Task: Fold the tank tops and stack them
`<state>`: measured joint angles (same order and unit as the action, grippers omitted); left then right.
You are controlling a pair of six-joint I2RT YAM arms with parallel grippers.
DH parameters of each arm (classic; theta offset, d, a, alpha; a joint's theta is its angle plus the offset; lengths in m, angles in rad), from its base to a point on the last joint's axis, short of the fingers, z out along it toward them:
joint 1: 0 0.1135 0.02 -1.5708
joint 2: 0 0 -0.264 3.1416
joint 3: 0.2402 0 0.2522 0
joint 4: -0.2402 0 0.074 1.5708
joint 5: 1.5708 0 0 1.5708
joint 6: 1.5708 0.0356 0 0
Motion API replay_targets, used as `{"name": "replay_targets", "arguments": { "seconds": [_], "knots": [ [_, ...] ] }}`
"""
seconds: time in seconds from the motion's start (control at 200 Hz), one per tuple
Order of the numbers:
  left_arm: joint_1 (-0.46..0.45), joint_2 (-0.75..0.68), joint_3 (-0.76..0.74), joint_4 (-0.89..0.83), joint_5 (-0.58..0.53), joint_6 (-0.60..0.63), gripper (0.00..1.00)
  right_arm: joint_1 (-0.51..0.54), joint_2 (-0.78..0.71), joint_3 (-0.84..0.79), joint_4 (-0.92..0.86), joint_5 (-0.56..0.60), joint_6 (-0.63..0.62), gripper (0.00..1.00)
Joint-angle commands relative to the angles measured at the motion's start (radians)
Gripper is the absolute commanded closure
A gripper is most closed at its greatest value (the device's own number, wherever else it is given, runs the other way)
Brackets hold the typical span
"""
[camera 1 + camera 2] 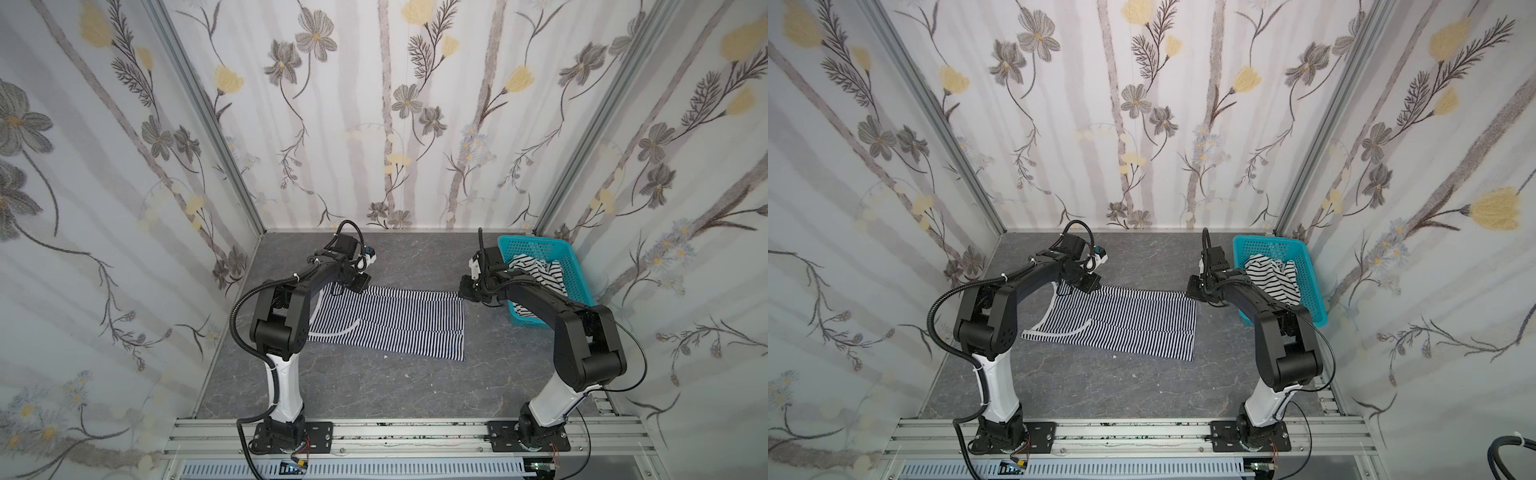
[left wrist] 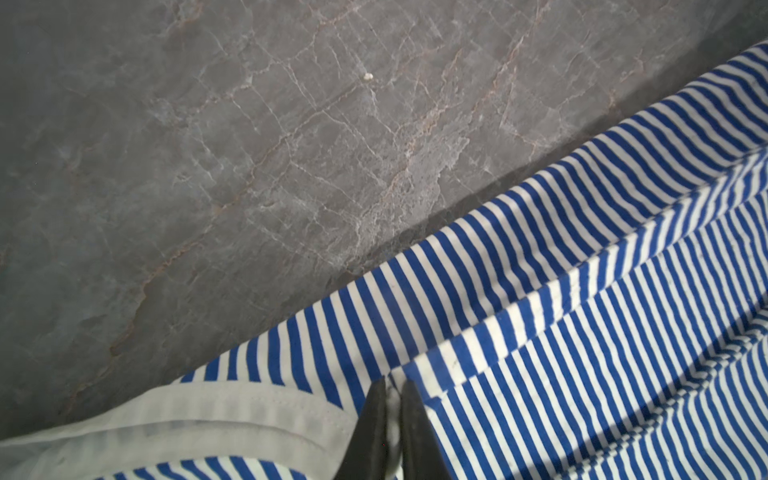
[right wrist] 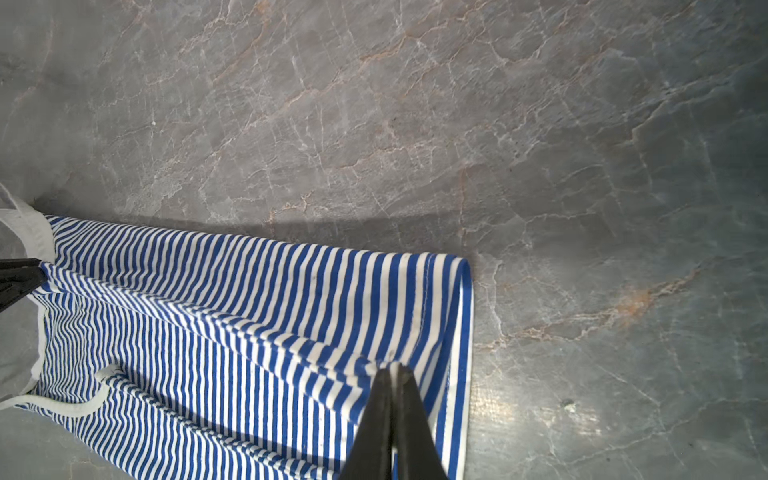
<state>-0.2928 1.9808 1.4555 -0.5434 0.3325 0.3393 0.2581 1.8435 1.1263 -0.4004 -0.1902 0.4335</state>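
Pinching striped top (image 1: 395,324): left fingers (image 2: 371,432), right fingers (image 3: 373,424).

Top views look down from high; both wrist views sit close above the same striped top (image 2: 582,332).

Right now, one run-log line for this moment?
phase: folding | left gripper: shut on fine-striped tank top, trim end | right gripper: shut on same top, hem end | wide-striped tank top: crumpled in basket

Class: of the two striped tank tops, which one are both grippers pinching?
The finely striped navy-and-white top, spread on the table; the wide-striped top lies crumpled in the turquoise basket.
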Motion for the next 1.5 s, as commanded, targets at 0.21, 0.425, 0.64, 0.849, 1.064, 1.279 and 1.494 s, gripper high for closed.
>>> {"name": "replay_targets", "arguments": {
  "seconds": [0.21, 0.425, 0.64, 0.849, 1.064, 1.279, 1.494],
  "knots": [
    [-0.001, -0.056, -0.123, 0.06, -0.001, 0.01, 0.89, 0.009, -0.047, -0.107, 0.072, 0.048, 0.028, 1.0],
    [-0.003, -0.073, -0.181, 0.078, 0.004, 0.007, 0.88, 0.009, -0.053, -0.147, 0.095, 0.041, 0.04, 1.0],
    [-0.003, -0.086, -0.204, 0.08, 0.003, 0.006, 0.88, 0.011, -0.074, -0.19, 0.113, 0.04, 0.049, 1.0],
    [-0.004, -0.122, -0.235, 0.08, -0.003, 0.016, 0.88, 0.027, -0.102, -0.236, 0.124, 0.042, 0.061, 0.99],
    [-0.006, -0.213, -0.312, 0.076, -0.032, 0.055, 0.85, 0.032, -0.159, -0.283, 0.109, 0.065, 0.077, 0.79],
    [-0.006, -0.259, -0.298, 0.078, -0.06, 0.062, 0.69, 0.041, -0.234, -0.267, 0.084, 0.099, 0.103, 0.69],
    [-0.062, -0.092, -0.123, 0.076, -0.045, -0.005, 0.67, 0.075, -0.12, -0.173, 0.11, 0.077, 0.124, 0.7]
  ]
}}
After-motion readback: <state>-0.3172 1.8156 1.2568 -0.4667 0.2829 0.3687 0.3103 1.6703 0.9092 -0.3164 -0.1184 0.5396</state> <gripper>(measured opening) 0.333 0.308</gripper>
